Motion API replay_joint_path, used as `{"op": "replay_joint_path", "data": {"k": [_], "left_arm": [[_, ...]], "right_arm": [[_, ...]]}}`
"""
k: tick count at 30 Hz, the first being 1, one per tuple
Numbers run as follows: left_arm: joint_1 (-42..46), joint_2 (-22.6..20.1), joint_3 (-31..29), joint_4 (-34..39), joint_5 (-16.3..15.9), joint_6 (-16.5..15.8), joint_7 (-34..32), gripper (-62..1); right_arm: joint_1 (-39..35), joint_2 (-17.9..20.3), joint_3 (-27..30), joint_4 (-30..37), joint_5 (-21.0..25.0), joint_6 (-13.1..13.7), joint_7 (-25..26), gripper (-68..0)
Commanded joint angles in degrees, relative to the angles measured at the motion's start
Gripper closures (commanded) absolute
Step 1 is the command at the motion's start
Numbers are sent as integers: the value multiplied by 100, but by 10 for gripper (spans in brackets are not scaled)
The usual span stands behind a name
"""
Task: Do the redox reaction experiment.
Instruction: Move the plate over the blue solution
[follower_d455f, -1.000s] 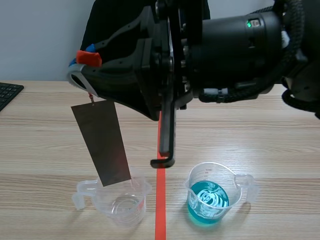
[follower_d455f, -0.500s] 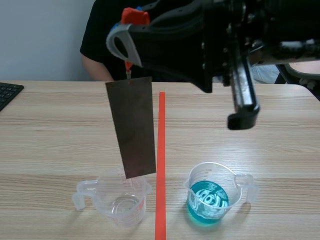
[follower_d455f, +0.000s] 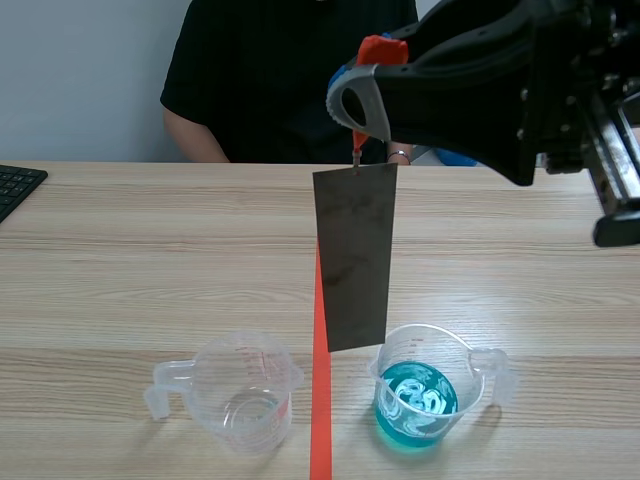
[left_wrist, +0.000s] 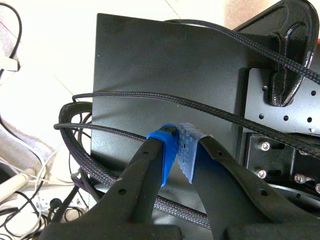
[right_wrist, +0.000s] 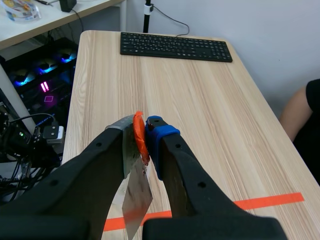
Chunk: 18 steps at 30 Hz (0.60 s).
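Note:
A dark metal plate hangs from an orange clip. My right gripper is raised across the scene view and is shut on that clip. The plate's lower edge hangs over the red tape line, just left of the rim of the beaker of blue liquid. A clear beaker stands left of the tape. In the right wrist view the orange clip is pinched between the fingers and the plate dangles below. My left gripper is shut on nothing, off the table, facing a black box.
A person in a black shirt sits across the table. A black keyboard lies at the table's far left edge; the right wrist view shows the keyboard ahead of the gripper. Cables hang around the black box.
My right arm has swung to the right with the hanging plate, from over the clear beaker to beside the blue beaker. The beakers have not moved.

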Motion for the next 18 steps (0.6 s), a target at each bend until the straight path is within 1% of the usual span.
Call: {"op": "replay_joint_path", "data": {"k": [1, 7, 11, 14, 18], "left_arm": [[57, -17, -15, 35, 2, -13, -79, -27], [57, -17, -15, 35, 2, -13, -79, -27], [57, -17, -15, 35, 2, -13, -79, -27], [57, -17, -15, 35, 2, -13, -79, -27], [57, -17, -15, 35, 2, -13, -79, -27]], "right_arm": [[-98, 7, 232, 20, 70, 2, 57, -7], [-763, 0, 852, 20, 63, 37, -111, -7], [-1095, -2, 1196, 20, -79, 48, -122, -7], [-1364, -2, 1458, 20, -144, 177, -157, -7], [-1696, -4, 1801, 20, -229, 195, -157, -7]]}}
